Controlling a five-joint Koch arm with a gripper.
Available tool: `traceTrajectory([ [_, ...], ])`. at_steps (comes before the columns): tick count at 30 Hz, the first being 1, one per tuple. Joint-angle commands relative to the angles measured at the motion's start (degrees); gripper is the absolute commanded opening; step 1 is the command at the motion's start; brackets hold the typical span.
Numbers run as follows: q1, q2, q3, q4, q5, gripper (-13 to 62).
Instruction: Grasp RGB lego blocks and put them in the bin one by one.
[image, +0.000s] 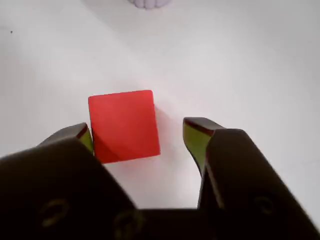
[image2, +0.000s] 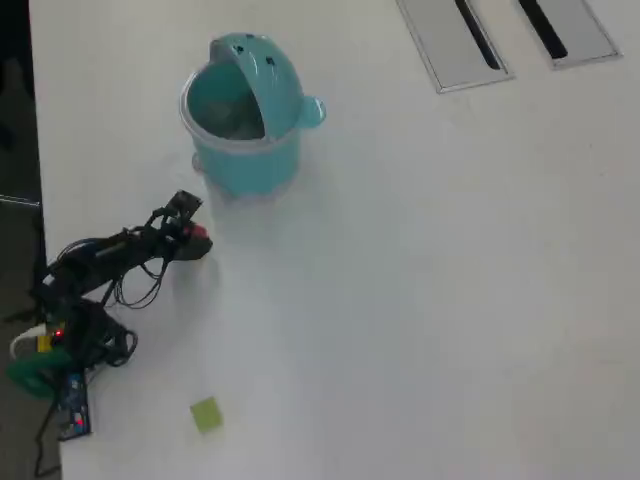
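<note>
In the wrist view we see the pincer (image: 141, 136) spread wide over the white desk (image: 240, 60), its two dark jaws apart with the red block (image: 124, 125) lying on the desk between them. The block sits against the left jaw and clear of the right one, so nothing is clamped. From overhead, the teal bin (image2: 245, 115) stands near the desk's left edge, lid flipped up, and the yellow-green block (image2: 206, 414) lies toward the lower left corner.
</note>
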Motion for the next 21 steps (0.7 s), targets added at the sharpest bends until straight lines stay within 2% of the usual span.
traceTrajectory([
  [1, -0.4, -0.9, -5.5, 0.0, -1.4, 31.9],
  [8, -3.2, -2.7, -5.9, 2.6, -1.1, 28.9],
  [11, -6.2, -3.5, -5.4, 2.9, 1.5, 18.5],
  [13, -6.9, -3.5, -5.3, 1.8, 2.6, 14.8],
  [21, -7.8, 3.6, -10.1, 5.9, 2.5, 14.7],
])
